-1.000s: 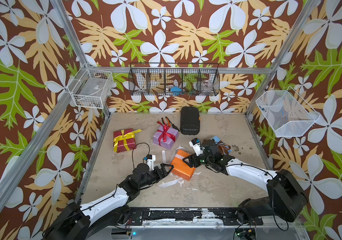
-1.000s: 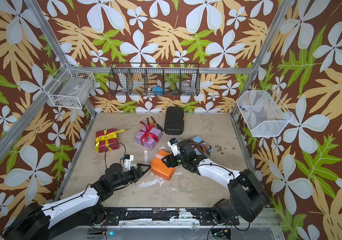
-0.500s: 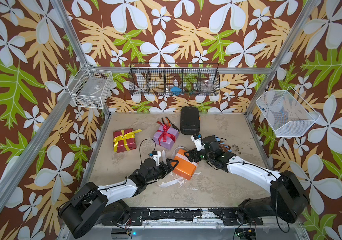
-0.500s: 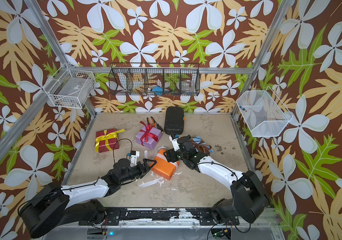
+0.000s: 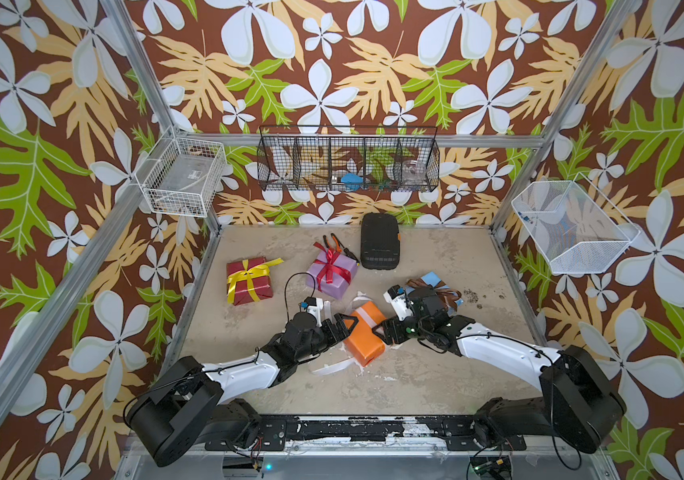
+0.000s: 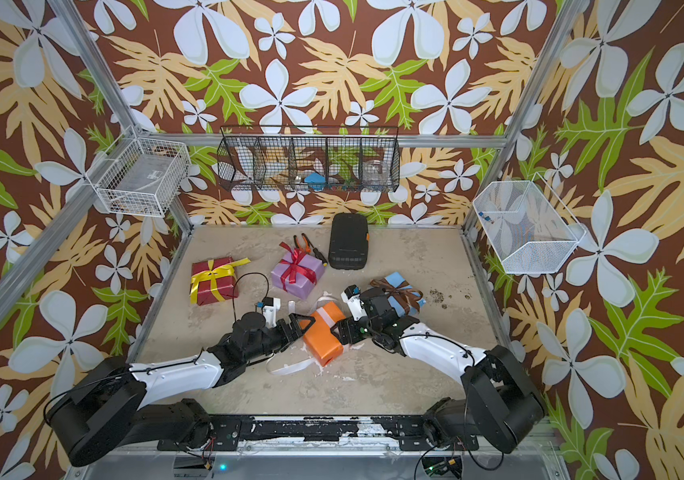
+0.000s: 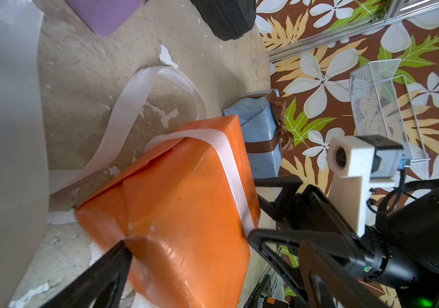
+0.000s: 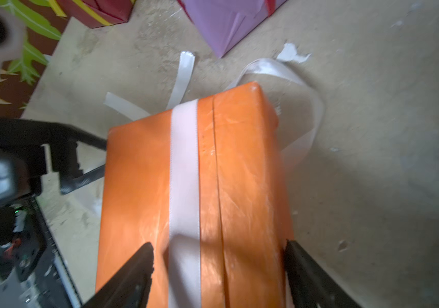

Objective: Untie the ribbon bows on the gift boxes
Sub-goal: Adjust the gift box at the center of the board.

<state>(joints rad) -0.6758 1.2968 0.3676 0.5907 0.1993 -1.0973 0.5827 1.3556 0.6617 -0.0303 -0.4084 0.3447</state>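
Observation:
The orange gift box (image 5: 363, 338) (image 8: 239, 173) lies tilted at mid-table. Its white ribbon (image 5: 332, 368) (image 7: 122, 112) is loose, one band still over the box and its tails on the table. My right gripper (image 5: 377, 332) (image 8: 218, 248) is open at the box's right end. My left gripper (image 5: 348, 328) (image 7: 189, 242) stands open with its fingers either side of the box's left end. The light blue box (image 5: 431, 278) with its brown bow sits just behind my right wrist. The lilac box (image 5: 346, 264) with a red bow and the dark red box (image 5: 263, 286) with a yellow bow stand further back left.
A black ribbed case (image 5: 379, 245) and pliers (image 5: 334, 243) lie near the back wall. Wire baskets hang on the back wall (image 5: 348, 166), the left wall (image 5: 182, 183) and the right wall (image 5: 572, 228). White flecks litter the table round the orange box.
My left arm has reached forward and to the right, so its open fingers now flank the orange box's left end. My right gripper has stayed at the box's right end, shifting only slightly.

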